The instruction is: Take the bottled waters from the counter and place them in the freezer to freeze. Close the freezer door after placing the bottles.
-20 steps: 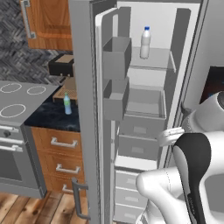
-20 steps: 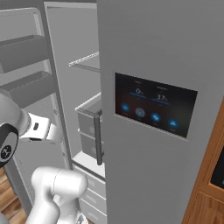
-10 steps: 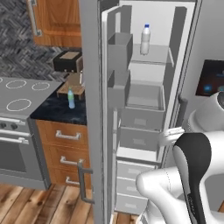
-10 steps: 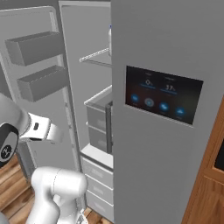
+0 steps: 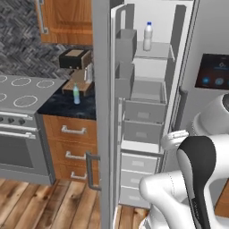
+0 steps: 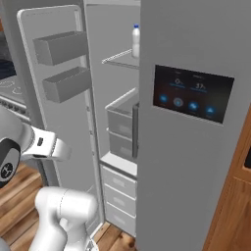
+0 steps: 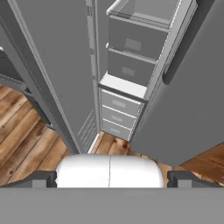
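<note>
The white bottled water (image 5: 147, 36) with a blue cap stands on the freezer's (image 5: 145, 96) upper shelf; it is also visible in the right base view (image 6: 136, 41). The bluish-green bottle (image 5: 76, 93) stands on the black counter (image 5: 62, 104), left of the freezer door (image 5: 103, 116), which hangs wide open with grey bins (image 6: 62, 47) on its inner face. My gripper (image 7: 111, 178) is open and holds nothing. It hangs low in front of the freezer's grey drawers (image 7: 131, 68) and points down at them and the wooden floor.
A grey stovetop (image 5: 20, 88) and oven sit left of the counter, with brown drawers (image 5: 71, 134) below and a wooden wall cupboard (image 5: 67, 20) above. A dark box (image 5: 74, 58) stands at the counter's back. The right appliance door with its blue-lit panel (image 6: 192, 93) is closed.
The whole scene has shifted right and slightly up in the right base view, so the base has moved. The white bottle now shows in the right base view. The gripper stays open.
</note>
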Tool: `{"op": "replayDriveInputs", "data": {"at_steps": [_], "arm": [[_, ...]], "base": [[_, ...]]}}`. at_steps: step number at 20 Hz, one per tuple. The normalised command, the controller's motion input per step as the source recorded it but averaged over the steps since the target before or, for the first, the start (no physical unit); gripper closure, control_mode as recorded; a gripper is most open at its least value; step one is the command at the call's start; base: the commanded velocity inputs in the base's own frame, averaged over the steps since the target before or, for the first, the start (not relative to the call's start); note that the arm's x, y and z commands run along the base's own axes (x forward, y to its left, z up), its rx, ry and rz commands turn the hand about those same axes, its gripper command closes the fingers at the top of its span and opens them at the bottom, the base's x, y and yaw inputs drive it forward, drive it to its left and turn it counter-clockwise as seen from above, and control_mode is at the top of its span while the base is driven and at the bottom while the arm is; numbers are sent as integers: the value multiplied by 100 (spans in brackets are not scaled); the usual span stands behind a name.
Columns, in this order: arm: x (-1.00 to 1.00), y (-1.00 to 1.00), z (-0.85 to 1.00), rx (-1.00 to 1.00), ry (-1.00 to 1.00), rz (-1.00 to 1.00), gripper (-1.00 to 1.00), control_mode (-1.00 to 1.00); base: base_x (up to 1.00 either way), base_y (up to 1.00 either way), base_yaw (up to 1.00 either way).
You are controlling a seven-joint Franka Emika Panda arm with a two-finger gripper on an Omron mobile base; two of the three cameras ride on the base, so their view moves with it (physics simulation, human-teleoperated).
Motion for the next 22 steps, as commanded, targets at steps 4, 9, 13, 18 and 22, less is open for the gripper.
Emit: {"op": "replayDriveInputs", "data": {"at_steps": [4,9,13,18,22], "arm": [[0,0,0,0,0,0,-100,100],[0,0,0,0,0,0,-100,100],[0,0,0,0,0,0,-100,100],[0,0,0,0,0,0,-100,100],[0,0,0,0,0,0,-100,100]], "base": [[-24,41,-6],[-19,48,-8],[-23,49,-10],[-18,53,-12],[-6,67,-16]]}}
